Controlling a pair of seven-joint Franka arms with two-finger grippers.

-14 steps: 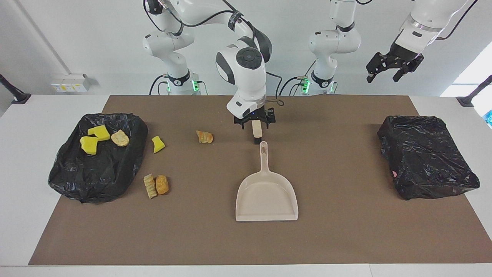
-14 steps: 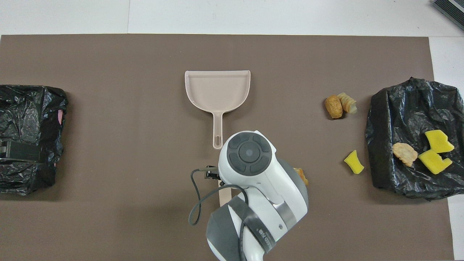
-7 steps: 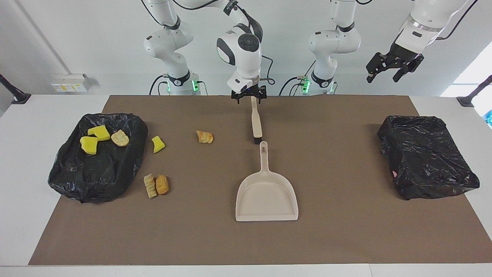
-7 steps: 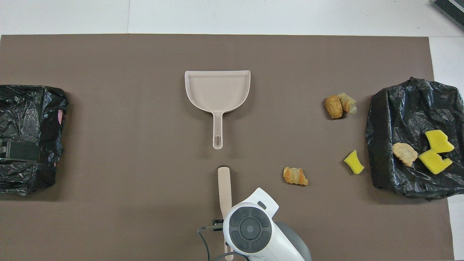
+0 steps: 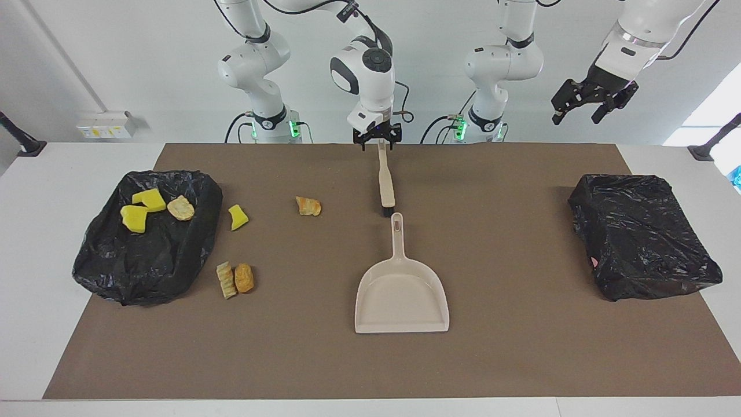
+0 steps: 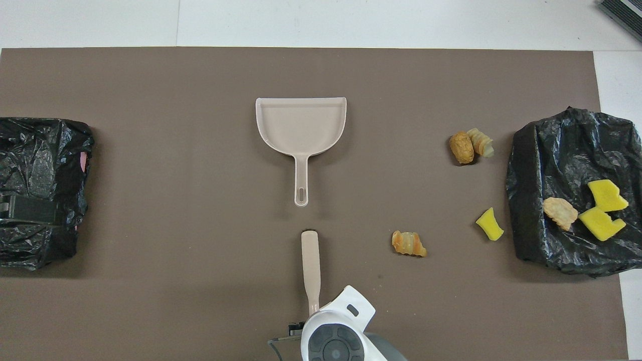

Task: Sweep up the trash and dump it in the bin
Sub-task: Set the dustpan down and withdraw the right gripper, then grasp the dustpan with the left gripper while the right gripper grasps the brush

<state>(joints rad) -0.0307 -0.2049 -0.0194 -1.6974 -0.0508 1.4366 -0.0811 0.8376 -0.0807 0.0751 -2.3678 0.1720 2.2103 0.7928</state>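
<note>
Loose trash lies on the brown mat: a yellow sponge chunk (image 5: 238, 217) (image 6: 489, 224), one bread piece (image 5: 308, 205) (image 6: 409, 243), and two bread pieces side by side (image 5: 234, 279) (image 6: 470, 145). More yellow chunks (image 5: 136, 217) and a bread piece (image 5: 180, 207) rest on the black-bagged bin (image 5: 150, 255) at the right arm's end. The beige brush (image 5: 385, 185) (image 6: 311, 265) lies flat, with its bristles toward the dustpan (image 5: 402, 295) (image 6: 301, 125). My right gripper (image 5: 377, 141) is low at the tip of the brush handle, open, a finger on each side. My left gripper (image 5: 584, 107) hangs open, high up.
A second black-bagged bin (image 5: 642, 237) (image 6: 40, 190) stands at the left arm's end of the table. The dustpan's handle points at the brush, with a small gap between them. In the overhead view the right arm's wrist (image 6: 333, 341) covers the handle's tip.
My right gripper has drawn back from over the brush head to the handle's tip and come down there. The brush, dustpan, trash and left arm have stayed put.
</note>
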